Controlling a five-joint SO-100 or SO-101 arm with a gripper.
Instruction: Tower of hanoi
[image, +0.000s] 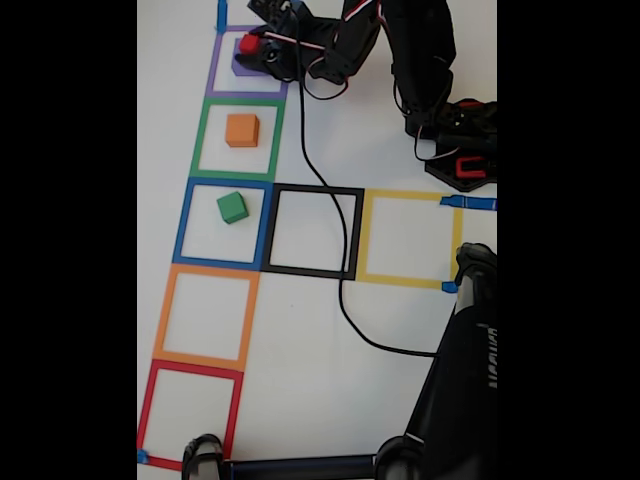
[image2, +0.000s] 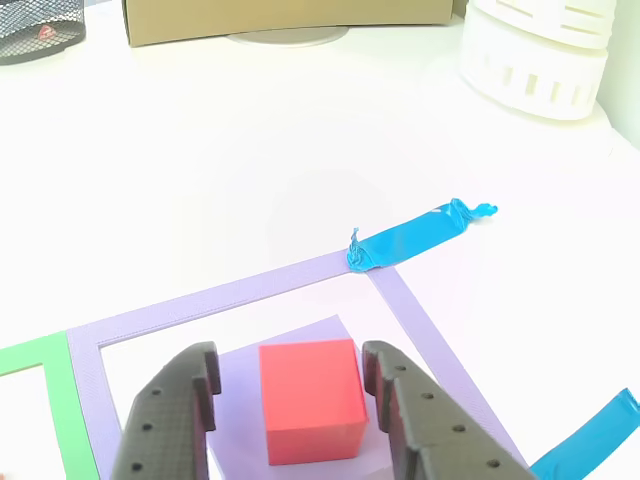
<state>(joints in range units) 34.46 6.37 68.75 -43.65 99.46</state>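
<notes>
Fingers (image2: 195, 400) spread open, straddling your red cube (image2: 312, 398) inside the purple square (image2: 230, 292), at 12 o'clock of the orange cube (image: 242, 130). It looks light, rigid, smooth; squeeze its flat side faces, mid-height.

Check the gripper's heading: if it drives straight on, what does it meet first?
The small red cube, sitting on a larger purple block inside the purple tape square. It lies between the open gripper fingers; contact isn't clear. Beyond it is the square's purple tape edge, then bare white table.
</notes>
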